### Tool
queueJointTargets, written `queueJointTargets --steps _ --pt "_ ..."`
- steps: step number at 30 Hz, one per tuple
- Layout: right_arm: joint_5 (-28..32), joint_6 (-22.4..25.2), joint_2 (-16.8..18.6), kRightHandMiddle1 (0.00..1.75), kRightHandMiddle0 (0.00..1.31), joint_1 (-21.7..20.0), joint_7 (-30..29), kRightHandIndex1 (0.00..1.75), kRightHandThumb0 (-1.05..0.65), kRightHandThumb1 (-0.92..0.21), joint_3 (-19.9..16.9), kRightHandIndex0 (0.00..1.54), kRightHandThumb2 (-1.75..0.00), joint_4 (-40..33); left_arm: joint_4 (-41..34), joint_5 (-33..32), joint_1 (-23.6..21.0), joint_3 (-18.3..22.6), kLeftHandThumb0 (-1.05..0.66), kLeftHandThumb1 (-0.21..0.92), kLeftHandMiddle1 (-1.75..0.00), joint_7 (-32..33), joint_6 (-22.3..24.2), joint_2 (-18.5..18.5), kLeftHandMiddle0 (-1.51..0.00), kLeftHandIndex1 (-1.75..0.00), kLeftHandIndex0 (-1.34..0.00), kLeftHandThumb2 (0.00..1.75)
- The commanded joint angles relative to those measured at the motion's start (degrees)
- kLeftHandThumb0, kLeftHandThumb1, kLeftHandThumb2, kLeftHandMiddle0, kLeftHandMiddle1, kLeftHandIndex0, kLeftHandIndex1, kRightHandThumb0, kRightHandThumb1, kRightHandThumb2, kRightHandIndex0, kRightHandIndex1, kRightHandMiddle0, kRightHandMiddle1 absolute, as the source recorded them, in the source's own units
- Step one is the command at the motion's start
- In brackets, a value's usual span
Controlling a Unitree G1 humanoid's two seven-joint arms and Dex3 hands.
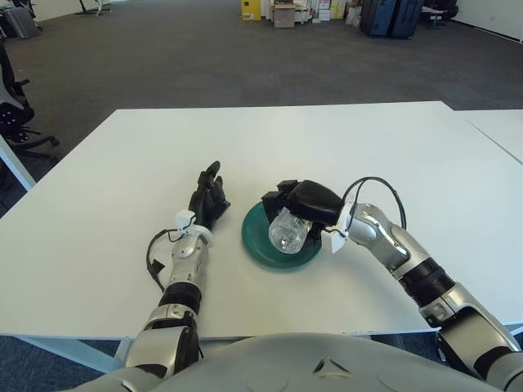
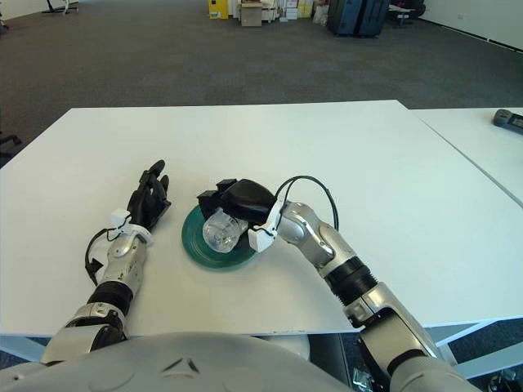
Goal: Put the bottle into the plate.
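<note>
Your right hand (image 1: 301, 202) has its fingers closed round the clear plastic bottle (image 1: 288, 231), tilted low over the round green plate (image 1: 260, 242). Release remains, by my reading. Left hand (image 1: 208, 198) shows beside the plate, fingers extended and empty.

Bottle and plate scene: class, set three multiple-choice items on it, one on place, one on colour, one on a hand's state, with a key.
1. Where is the bottle? A. over the plate B. at the table's far edge C. beside the left hand
2. What colour is the plate? A. red B. green C. yellow
3. What is the right hand doing? A. lying flat B. gripping the bottle C. hanging below the table

Key: 1 A, it shows above the plate's dish. 2 B, its rim is dark green. 3 B, fingers wrap the bottle; the left hand shows left of the plate.
</note>
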Motion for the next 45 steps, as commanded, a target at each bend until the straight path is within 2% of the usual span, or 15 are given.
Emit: queueJointTargets --steps 1,3,4,6,7,8,10,13,17,23,29,34,40,45 --pt "1.94 -2.81 0.23 1.68 0.27 -3.51 0.02 1.74 -0.01 -0.49 -0.75 0.51 -1.1 1.74 0.56 0.41 2.24 -0.36 -0.87 0.92 -0.01 -0.54 0.34 0.35 -0.18 -0.47 0.0 0.98" --pt "1.72 -4.09 0.27 1.71 0.22 -3.7 -0.77 1.74 -0.01 -0.55 -1.03 0.47 -1.05 2.67 0.22 -0.05 2.52 -0.29 -0.88 0.92 -0.01 -1.19 0.14 0.23 -0.18 -0.47 0.0 0.98" --pt "1.54 -4.72 0.31 1.71 0.23 -3.81 -1.25 1.68 -0.08 -0.6 -1.16 0.43 -0.96 3.18 0.11 -0.39 2.61 -0.22 -0.87 0.92 -0.01 -1.6 0.06 0.16 -0.18 -0.48 0.0 0.98" --pt "1.19 -6.15 0.35 1.69 0.25 -4.09 -2.25 1.45 -0.25 -0.79 -1.42 0.34 -0.65 4.28 -0.38 -1.5 2.94 0.04 -0.87 0.92 -0.01 -2.87 0.04 -0.09 -0.19 -0.49 0.0 0.98" --pt "1.12 -6.59 0.39 1.62 0.17 -4.16 -2.45 1.36 -0.41 -0.83 -1.5 0.32 -0.54 4.59 -0.52 -1.82 3.03 0.1 -0.87 0.92 -0.01 -3.24 0.07 -0.15 -0.19 -0.49 0.0 0.98" --pt "1.07 -7.32 0.46 1.59 0.14 -4.33 -2.87 1.32 -0.46 -0.84 -1.59 0.31 -0.49 5.13 -0.64 -2.29 3.1 0.2 -0.87 0.92 -0.01 -3.88 0.03 -0.2 -0.19 -0.49 0.0 0.98" --pt "1.07 -8.28 0.56 1.42 0.06 -4.53 -3.35 1.15 -0.62 -0.89 -1.75 0.29 -0.38 5.88 -0.87 -2.71 3.24 0.28 -0.87 0.92 -0.01 -4.61 -0.08 -0.23 -0.2 -0.51 0.0 0.99" --pt "1.15 -9.3 0.72 1.31 0.02 -4.86 -3.83 1.02 -0.71 -0.91 -1.98 0.29 -0.33 7.13 -1.23 -2.84 3.5 0.27 -0.87 0.92 -0.01 -5.18 -0.46 -0.2 -0.2 -0.52 0.0 0.99" --pt "1.44 -10.25 0.82 1.22 0.0 -5.38 -3.79 0.89 -0.77 -0.92 -2.15 0.28 -0.34 8.74 -1.63 -2.95 3.73 0.29 -0.88 0.92 -0.01 -5.64 -0.81 -0.16 -0.21 -0.52 0.0 0.99" --pt "1.9 -11.32 0.93 1.07 0.0 -5.87 -3.65 0.52 -0.89 -0.92 -2.28 0.26 -0.43 10.56 -2.31 -2.6 4.1 0.2 -0.88 0.92 -0.02 -5.77 -1.38 -0.04 -0.24 -0.55 0.0 0.98" --pt "1.23 -11.82 0.82 1.0 0.0 -5.82 -4.13 0.25 -0.96 -0.92 -2.6 0.21 -0.52 11.42 -3.69 -1.67 4.8 -0.12 -0.87 0.92 -0.03 -4.93 -1.77 0.01 -0.29 -0.65 0.0 0.97" --pt "-0.14 -11.47 0.57 0.98 0.0 -5.6 -4.9 0.13 -1.02 -0.92 -2.84 0.18 -0.58 11.25 -4.81 -2.55 5.24 -0.07 -0.84 0.92 -0.04 -5.82 -0.3 -0.2 -0.32 -0.7 0.0 0.95" --pt "-1.78 -10.23 -0.26 0.7 0.0 -5.12 -5.59 0.03 -1.04 -0.92 -3.24 0.09 -0.72 10.44 -6.08 -3.99 5.63 0.03 -0.82 0.92 -0.04 -7.4 1.02 -0.27 -0.34 -0.72 0.0 0.92" --pt "-1.48 -9.18 -0.01 0.54 0.0 -4.46 -6.02 0.01 -1.05 -0.92 -3.82 0.06 -0.77 10.07 -6.26 -3.68 5.85 -0.02 -0.82 0.92 -0.04 -7.68 0.09 -0.13 -0.36 -0.76 0.0 0.93"
